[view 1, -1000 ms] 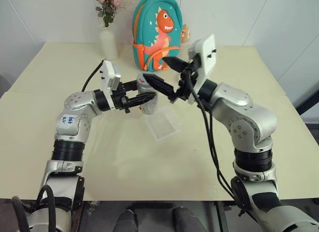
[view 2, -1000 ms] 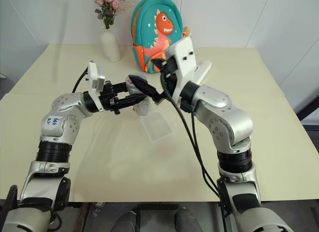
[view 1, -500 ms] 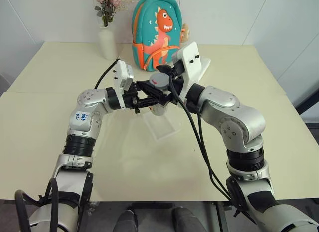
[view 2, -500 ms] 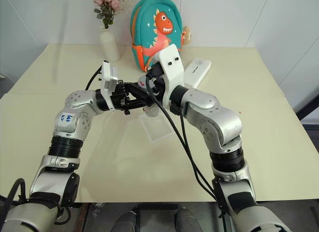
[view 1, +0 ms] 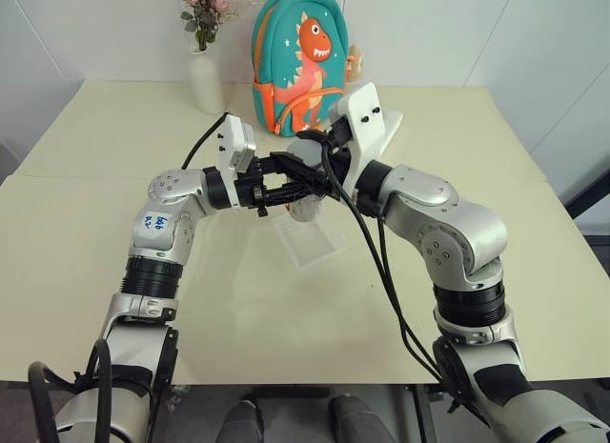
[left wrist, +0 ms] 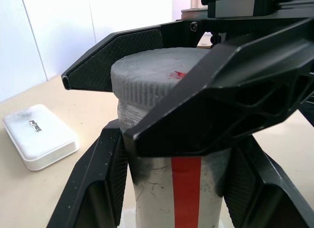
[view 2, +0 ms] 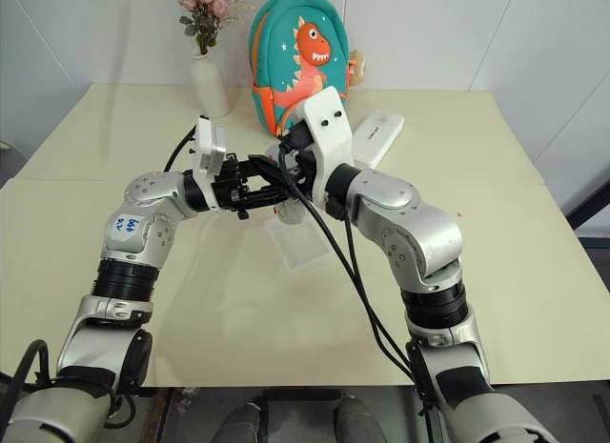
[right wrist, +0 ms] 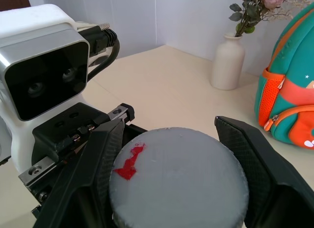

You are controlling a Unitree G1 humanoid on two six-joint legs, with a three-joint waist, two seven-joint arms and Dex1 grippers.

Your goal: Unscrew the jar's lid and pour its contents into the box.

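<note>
You've got both grippers on the jar (left wrist: 171,189), held upright above the table (view 1: 114,224), right over the far end of the box (view 1: 310,238). Left gripper (left wrist: 169,189) comes in from the robot's left, jaws narrow, clamped on the jar's body: one finger each side of the red stripe in the left wrist view. Right gripper (right wrist: 179,174) comes in from the robot's right, jaws pinched on the lid (right wrist: 179,176), w/ a black finger (right wrist: 260,159) against each side of its rim. Lid is grey, flat-topped, w/ a red mark on top, and sits on the jar; you can't tell whether it's loosened at all.

Box lies on the table approx. mid-way across, below the two grippers; contents, if any, can't be made out.

Behind, at the far edge: white vase (view 1: 203,81) w/ pink flowers on the robot's left, teal dinosaur backpack (view 1: 297,57) beside it. White case (view 2: 378,138) lies flat on the table past the right wrist, well apart from the box.
</note>
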